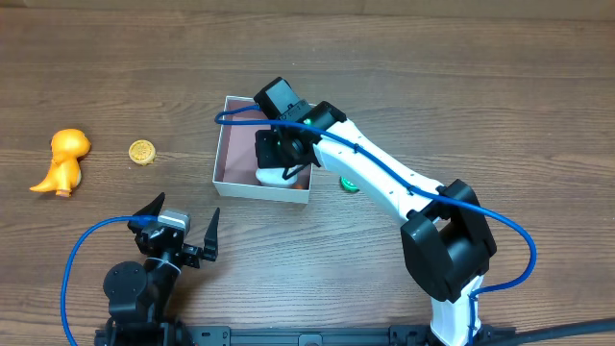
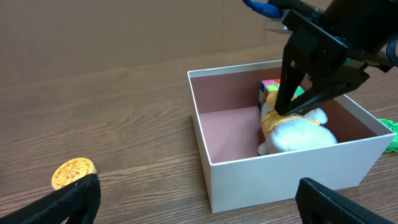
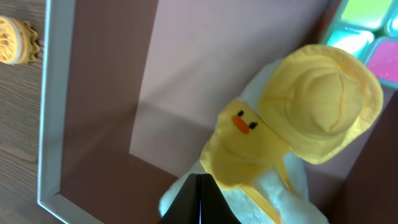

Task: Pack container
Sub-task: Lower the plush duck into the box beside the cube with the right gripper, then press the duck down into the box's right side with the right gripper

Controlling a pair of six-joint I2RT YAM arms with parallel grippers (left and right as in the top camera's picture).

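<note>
The container (image 1: pixel 261 191) is a square white-walled box with a dusty pink inside, at mid-table; it also shows in the left wrist view (image 2: pixel 292 168) and the right wrist view (image 3: pixel 50 124). Inside lie a white plush duck with a yellow hat (image 1: pixel 272 177) (image 2: pixel 301 134) (image 3: pixel 311 106) and a multicoloured cube (image 2: pixel 269 90) (image 3: pixel 367 25). My right gripper (image 1: pixel 285 159) (image 2: pixel 283 113) (image 3: pixel 199 179) is down inside the box, fingers shut together, tips against the duck's white body. My left gripper (image 1: pixel 185 210) (image 2: pixel 199 186) is open and empty, in front of the box's near-left corner.
An orange dinosaur toy (image 1: pixel 62 159) lies at the far left. A gold coin-like disc (image 1: pixel 142 151) (image 2: pixel 73 172) (image 3: pixel 15 32) lies left of the box. A small green object (image 1: pixel 350 184) (image 2: pixel 390 127) sits just right of the box.
</note>
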